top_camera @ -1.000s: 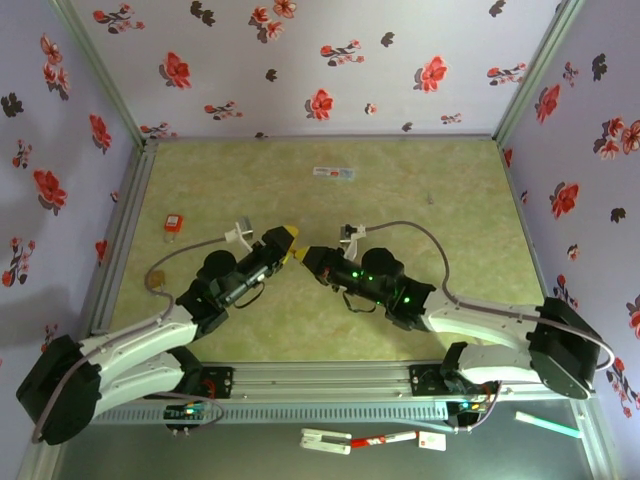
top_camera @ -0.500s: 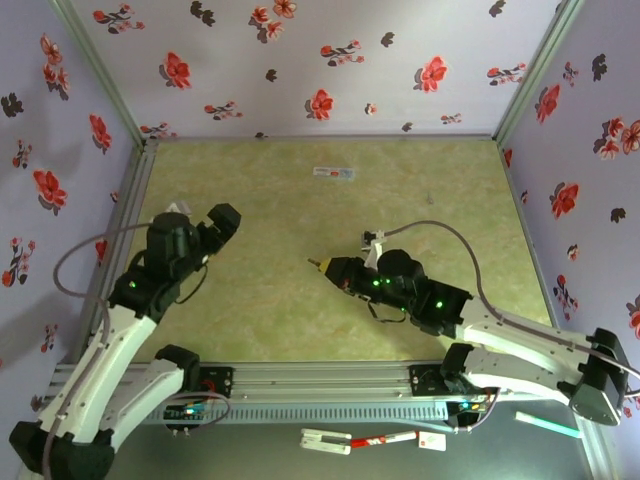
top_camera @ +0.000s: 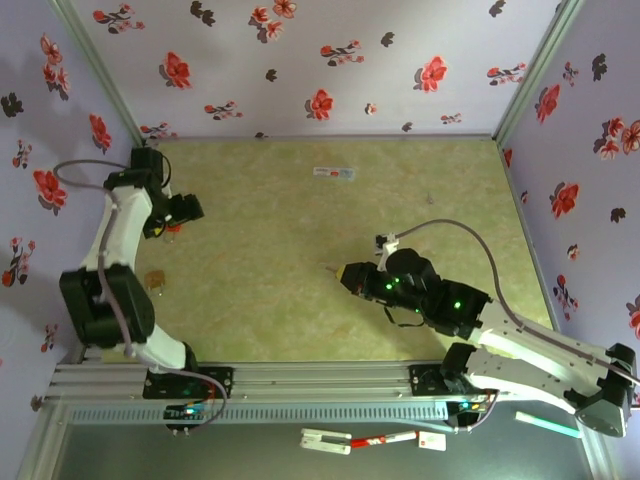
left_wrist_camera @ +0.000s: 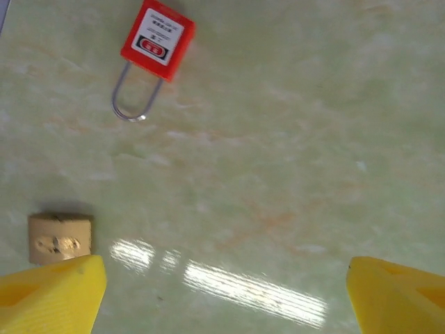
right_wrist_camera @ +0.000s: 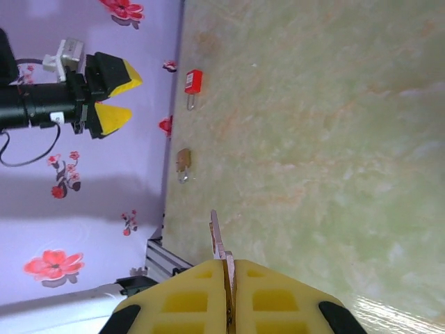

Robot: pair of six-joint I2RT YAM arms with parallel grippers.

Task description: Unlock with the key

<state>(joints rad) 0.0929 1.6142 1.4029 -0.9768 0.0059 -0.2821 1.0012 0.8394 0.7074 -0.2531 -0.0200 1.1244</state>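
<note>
Right gripper [right_wrist_camera: 228,264] has its two yellow fingers pressed together on the key [right_wrist_camera: 217,235]. The key is thin and silver. Its tip sticks out past the fingers. From above, the key [top_camera: 332,268] is close to the middle of the table [top_camera: 300,200], and it points to the left. It does not touch the table.

Far off to the left lies the red padlock [left_wrist_camera: 156,40]. It is flat on the table, close to the left wall [top_camera: 60,120]. It has a white label on its red body and a silver loop. The key and the red padlock are well apart.

Over that spot hangs the left gripper [top_camera: 185,208]. Its yellow fingers [left_wrist_camera: 52,292] are spread wide, and nothing is between them.

Near the red padlock lies a brass padlock [left_wrist_camera: 60,238]. It is flat on the table too. It sits closer to the front edge than the red one.

At the back of the table is a small white strip [top_camera: 333,173]. Purple walls with red flowers stand around the table.
</note>
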